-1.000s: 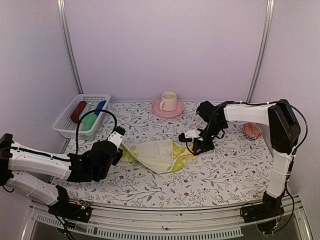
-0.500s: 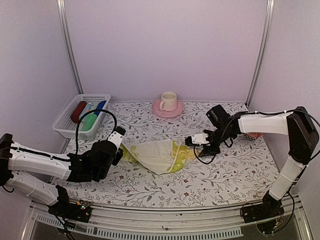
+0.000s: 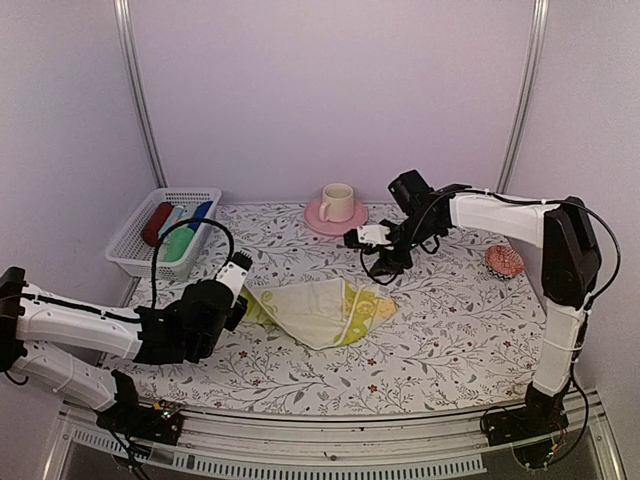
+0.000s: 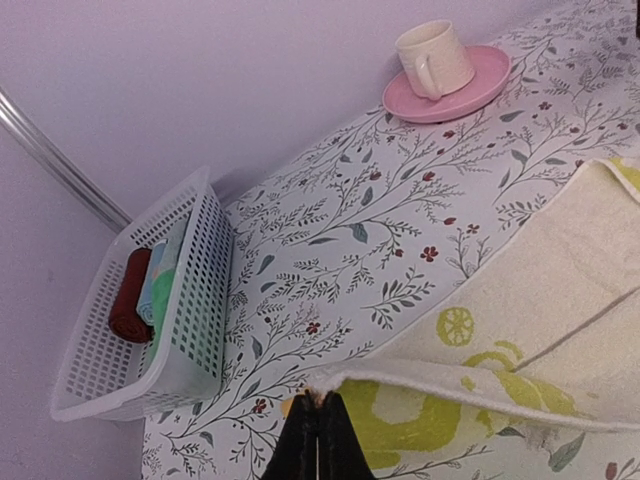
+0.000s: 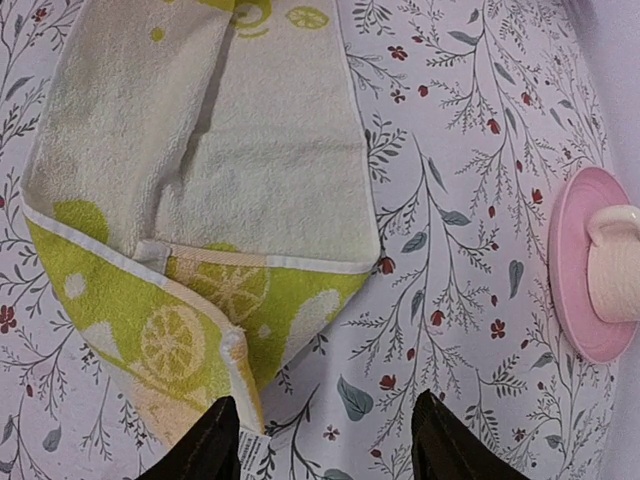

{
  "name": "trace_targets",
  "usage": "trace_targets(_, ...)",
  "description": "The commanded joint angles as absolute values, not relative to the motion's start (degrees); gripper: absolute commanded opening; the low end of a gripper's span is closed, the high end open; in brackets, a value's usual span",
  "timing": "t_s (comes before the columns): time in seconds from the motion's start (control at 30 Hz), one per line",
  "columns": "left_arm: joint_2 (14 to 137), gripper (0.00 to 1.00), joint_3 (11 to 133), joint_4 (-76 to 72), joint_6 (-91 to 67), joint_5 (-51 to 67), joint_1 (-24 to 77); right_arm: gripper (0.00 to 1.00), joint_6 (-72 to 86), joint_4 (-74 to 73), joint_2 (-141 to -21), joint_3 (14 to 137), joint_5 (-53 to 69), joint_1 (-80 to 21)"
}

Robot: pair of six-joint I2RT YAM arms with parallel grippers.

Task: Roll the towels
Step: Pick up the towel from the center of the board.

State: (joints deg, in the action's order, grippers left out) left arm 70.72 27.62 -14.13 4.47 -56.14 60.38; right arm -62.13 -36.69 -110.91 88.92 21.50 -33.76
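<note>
A pale yellow towel (image 3: pixel 318 308) with green lemon prints lies partly folded on the flowered table. My left gripper (image 3: pixel 245 298) is shut on its left corner, and in the left wrist view the jaws (image 4: pixel 318 408) pinch the cloth's edge (image 4: pixel 560 290) well above the table. My right gripper (image 3: pixel 384 264) hangs open behind the towel's right end, holding nothing. In the right wrist view its fingers (image 5: pixel 218 442) stand wide apart over the towel's (image 5: pixel 200 150) green-printed corner and its label. A bright green rolled towel (image 3: pixel 178 244) lies in the basket.
A white basket (image 3: pixel 128 248) at the back left also holds dark red and blue rolls. A pink saucer (image 3: pixel 350 223) with a cream cup (image 3: pixel 337 201) stands at the back centre. A red patterned ball (image 3: pixel 504 261) sits at the right.
My right gripper has opened and let go of the towel's right corner, swung out right, then moved back toward the saucer. The left gripper has not moved.
</note>
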Motion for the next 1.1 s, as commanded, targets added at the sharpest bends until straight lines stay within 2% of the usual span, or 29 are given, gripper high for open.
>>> trace_targets(0.0, 70.2, 0.0, 27.78, -15.59, 4.51, -55.91, 60.69, 0.59, -62.11, -47.31, -114.86, 91.61, 26.6, -34.48)
trace_targets(0.23, 70.82, 0.0, 28.03, -15.73, 4.44, -55.49, 60.65, 0.56, -62.07, -43.73, -115.33, 88.99, 24.14, -36.42)
trace_targets(0.43, 71.1, 0.0, 28.04, -15.64, 4.42, -55.5, 60.65, 0.47, -59.42, -40.7, -117.15, 88.6, 21.37, -37.53)
trace_targets(0.83, 71.82, 0.0, 28.21, -15.73, 4.48, -54.93, 60.69, 0.23, -59.33, -41.56, -118.19, 88.68, 19.4, -37.57)
trace_targets(0.97, 72.27, 0.0, 28.3, -15.88, 4.73, -54.41, 60.71, 0.04, -59.5, -42.23, -118.85, 88.69, 17.66, -37.56)
trace_targets(1.07, 72.71, 0.0, 28.38, -16.21, 5.21, -53.34, 60.76, 0.02, -59.74, -43.23, -118.81, 88.69, 17.45, -37.48)
